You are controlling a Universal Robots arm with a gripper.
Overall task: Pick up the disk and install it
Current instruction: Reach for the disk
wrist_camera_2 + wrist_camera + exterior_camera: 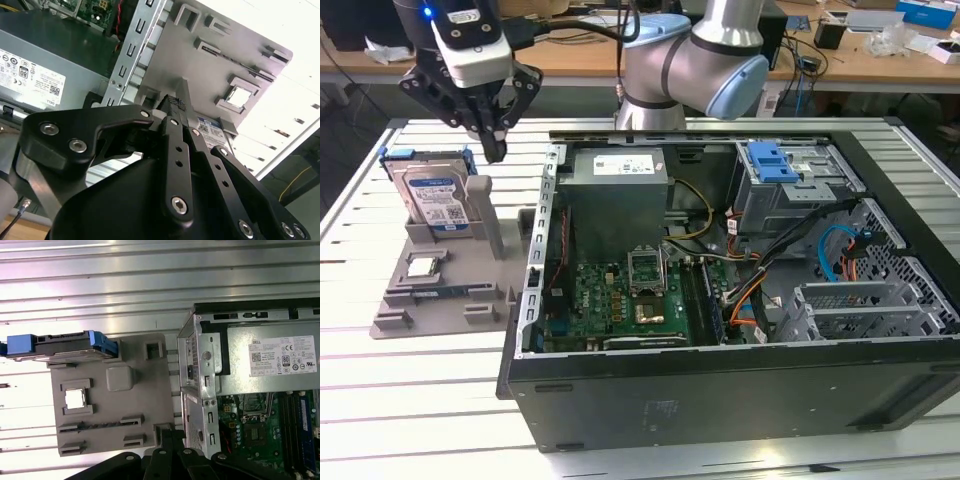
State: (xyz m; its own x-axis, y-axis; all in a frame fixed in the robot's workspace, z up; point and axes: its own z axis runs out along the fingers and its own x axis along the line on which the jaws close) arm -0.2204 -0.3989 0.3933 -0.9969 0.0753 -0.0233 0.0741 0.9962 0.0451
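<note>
A slatted silver metal tabletop point(420, 380) carries the work, with cluttered wooden benches behind it. The disk point(435, 200), a flat silver metal hard drive with a blue-and-white label and a blue plastic bracket around it, stands upright on edge in a slot of a grey plastic fixture block point(450, 290). This block lies just beside the open black computer case point(720, 390), on the exterior view's left of it. In the first wrist view the disk point(65, 345) sits at the edge of the block far from the case's front. A small square silver chip point(424, 266) rests in a recess of the same block, near the disk and no closer to the case.

The black pincer point(494, 150) hangs just above the disk's upper corner on the side toward the case. Its fingertips are drawn together and hold nothing, and I cannot tell whether they touch the bracket. In the second wrist view the pincer point(176, 107) points down at the block, with the disk's label point(212, 131) beyond it.

Inside the case lie a grey metal power supply box point(618, 195) and a green motherboard point(620, 300). At the case's far corner, well apart from the disk, is a metal drive cage point(790, 200) topped by a blue plastic latch piece point(770, 162). The silver and pale blue robot arm point(700, 70) stands behind the case.
</note>
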